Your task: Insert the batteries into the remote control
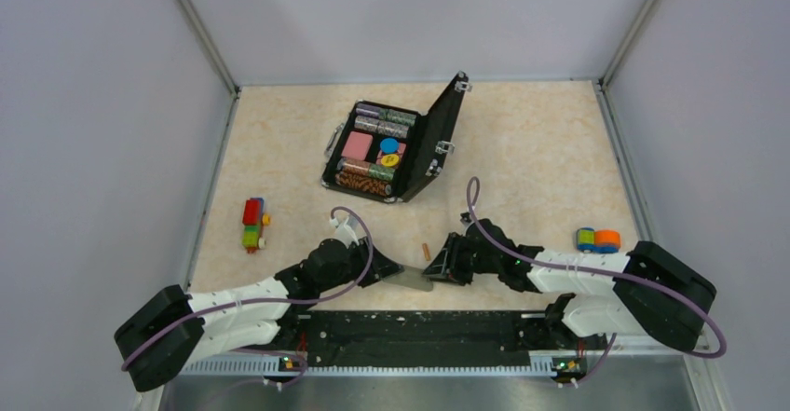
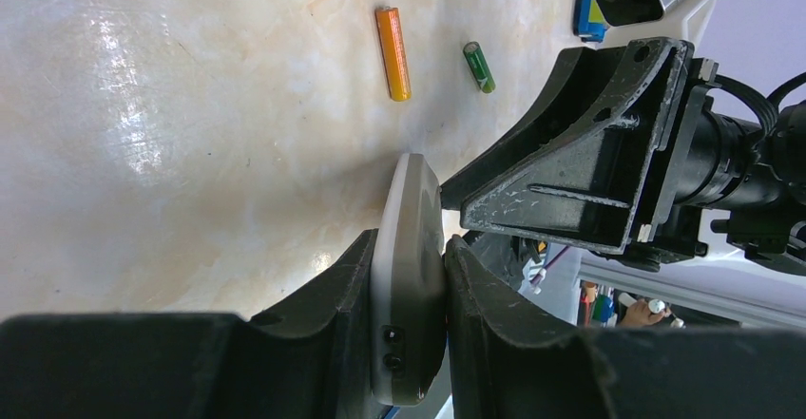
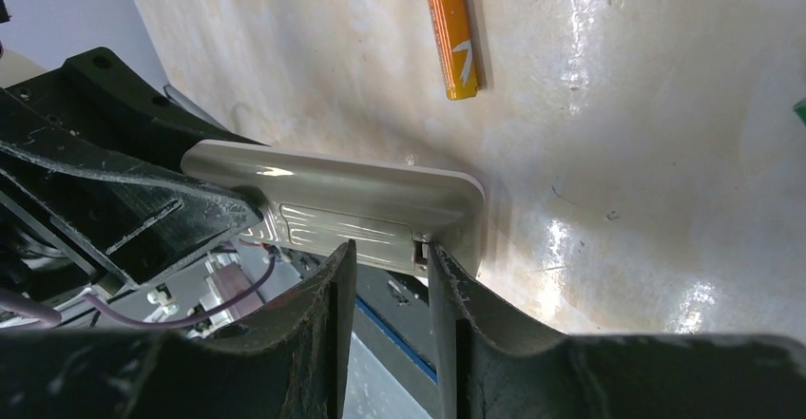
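The left pincer point(image 2: 409, 248) is clamped on the remote control point(image 2: 411, 200), one finger on each broad face, with the remote's free end sticking out past the fingertips. In the overhead view the left pincer point(image 1: 387, 271) and the right pincer point(image 1: 436, 267) meet tip to tip over the near part of the tabletop point(image 1: 522, 169), with the remote control point(image 1: 410, 279) bridging them.

The right pincer point(image 3: 387, 253) has its fingers a little apart with nothing between them. Their tips sit at the edge of the remote control point(image 3: 333, 200), by the ribbed cover on its grey back. I cannot tell whether they touch it.

The batteries lie on the tabletop beyond both pincers. The orange battery point(image 2: 393, 53) is ahead of the left pincer's tips, and the green battery point(image 2: 479, 66) is just beside it, apart from it and nearer the right pincer. From the right wrist, the orange battery point(image 3: 454, 29) lies just past the remote.

A black case point(image 1: 396, 150) stands open well beyond the pincers. A block toy point(image 1: 253, 223) sits out to the left pincer's side.
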Robot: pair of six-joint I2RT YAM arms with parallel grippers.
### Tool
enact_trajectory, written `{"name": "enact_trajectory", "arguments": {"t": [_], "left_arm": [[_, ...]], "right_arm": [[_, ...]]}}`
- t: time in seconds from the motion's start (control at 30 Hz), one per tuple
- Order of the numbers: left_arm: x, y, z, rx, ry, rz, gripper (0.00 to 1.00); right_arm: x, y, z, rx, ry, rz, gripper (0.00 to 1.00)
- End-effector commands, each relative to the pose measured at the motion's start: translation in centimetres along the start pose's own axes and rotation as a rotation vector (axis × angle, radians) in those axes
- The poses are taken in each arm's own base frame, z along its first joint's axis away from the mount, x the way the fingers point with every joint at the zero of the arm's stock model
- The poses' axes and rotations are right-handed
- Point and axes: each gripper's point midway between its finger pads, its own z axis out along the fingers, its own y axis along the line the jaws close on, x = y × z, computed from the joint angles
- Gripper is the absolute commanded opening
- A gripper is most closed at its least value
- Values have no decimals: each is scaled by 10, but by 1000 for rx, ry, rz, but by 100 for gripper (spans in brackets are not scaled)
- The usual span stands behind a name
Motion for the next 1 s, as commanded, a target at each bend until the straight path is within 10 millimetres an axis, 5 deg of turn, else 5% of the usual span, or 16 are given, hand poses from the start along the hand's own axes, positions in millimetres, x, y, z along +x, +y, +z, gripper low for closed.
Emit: {"name": "enact_trajectory", "arguments": {"t": [0.0, 0.4, 0.97], "left_arm": [[8, 34, -3, -104, 13, 35, 0], [13, 35, -1, -95, 33, 30, 0], [23, 32, 4, -85, 82, 21, 0]], "right_arm": [[3, 0, 4, -20, -1, 1, 34], [12, -1, 5, -89, 32, 47, 34], [11, 47, -14, -407, 0, -25, 33]]}}
